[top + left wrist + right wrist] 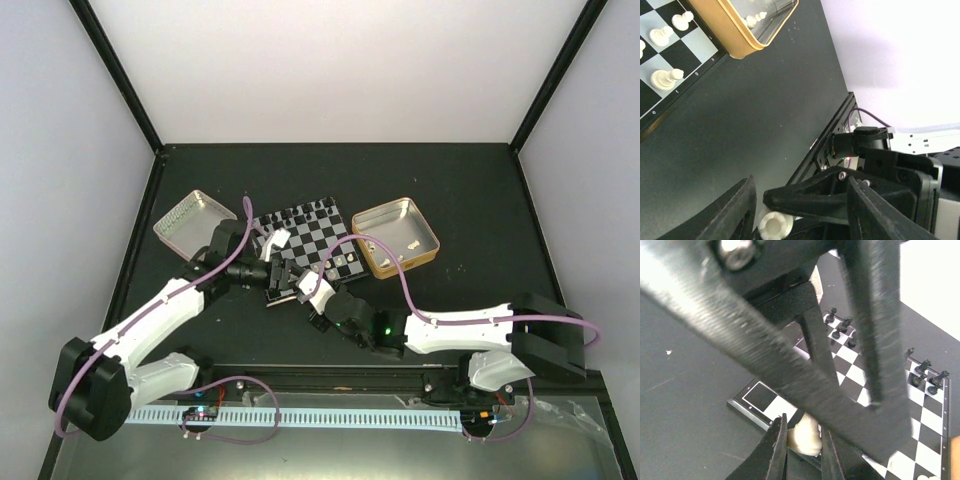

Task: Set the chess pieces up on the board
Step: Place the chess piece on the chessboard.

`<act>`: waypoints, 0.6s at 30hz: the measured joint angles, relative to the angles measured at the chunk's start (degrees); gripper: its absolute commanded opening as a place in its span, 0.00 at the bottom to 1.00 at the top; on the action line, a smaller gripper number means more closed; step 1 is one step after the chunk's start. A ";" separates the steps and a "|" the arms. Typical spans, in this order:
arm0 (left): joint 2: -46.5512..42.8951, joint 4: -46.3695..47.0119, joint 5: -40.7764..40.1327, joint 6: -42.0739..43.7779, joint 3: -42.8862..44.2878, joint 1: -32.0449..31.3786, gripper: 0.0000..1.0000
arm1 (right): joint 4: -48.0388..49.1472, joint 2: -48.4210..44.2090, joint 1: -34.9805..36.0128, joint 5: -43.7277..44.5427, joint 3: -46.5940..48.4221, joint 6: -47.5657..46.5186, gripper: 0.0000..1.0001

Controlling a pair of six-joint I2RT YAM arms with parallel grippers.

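Operator: What do the right gripper (803,436) fingers (777,452) hold?
Observer: They are pinched narrow on a white chess piece (802,441), at the near edge of the board (760,397).
Operator: And the left gripper (801,197)?
Observer: Its fingers (735,215) stand wide apart and grip nothing. One right finger and the round base of the white chess piece lie in the gap between them. In the right wrist view the left gripper's dark fingers cross close to the lens and hide much of the board.
Operator: What stands on the board?
Observer: Black pieces (840,330) along the far rows; at least four white pieces (664,79) on squares by the side that faces the gold-rimmed tin (742,50).
Operator: What lies around it?
Observer: That gold-rimmed tin is just beside the board's right side on the dark surface (470,190), with a few loose white figures (755,20) inside. A pale silver tin (200,210) sits left of the board, near the left arm.
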 measured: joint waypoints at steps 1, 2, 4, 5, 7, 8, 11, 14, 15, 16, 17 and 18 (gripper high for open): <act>0.15 -0.17 0.24 0.07 0.00 0.00 0.45 | 0.35 -0.04 0.00 0.35 -0.13 -0.26 0.03; 0.33 -0.39 0.44 0.20 0.00 0.00 0.44 | 0.70 -0.04 0.00 0.81 -0.26 -0.50 0.03; 0.68 -0.50 0.76 0.35 0.02 0.04 0.38 | 0.94 -0.04 0.00 1.25 -0.55 -0.83 0.03; 0.81 -0.63 0.85 0.46 0.02 0.09 0.36 | 0.94 -0.04 0.00 1.57 -0.66 -0.85 0.03; 1.01 -0.92 0.98 0.63 0.07 0.09 0.28 | 0.94 -0.04 0.00 2.19 -0.83 -0.87 0.03; 1.01 -1.03 0.96 0.81 0.09 0.09 0.24 | 0.98 -0.04 0.00 2.38 -0.87 -0.87 0.03; 1.09 -1.27 0.87 1.14 0.11 0.39 0.17 | 1.38 -0.04 0.02 2.97 -1.01 -0.87 0.03; 1.64 -1.29 0.74 1.53 0.15 0.55 0.07 | 1.40 -0.04 0.04 3.32 -1.07 -0.87 0.04; 1.75 -1.29 0.70 1.51 0.15 0.61 0.04 | 1.38 -0.04 0.07 3.39 -1.09 -0.87 0.05; 1.81 -1.31 0.72 1.73 0.20 0.68 0.02 | 1.36 -0.04 0.07 3.41 -1.09 -0.87 0.07; 1.88 -1.31 0.76 1.81 0.24 0.72 0.02 | 1.33 -0.04 0.07 3.45 -1.09 -0.87 0.10; 1.97 -1.33 0.72 1.92 0.33 0.72 0.02 | 1.33 -0.04 0.07 3.48 -1.09 -0.87 0.16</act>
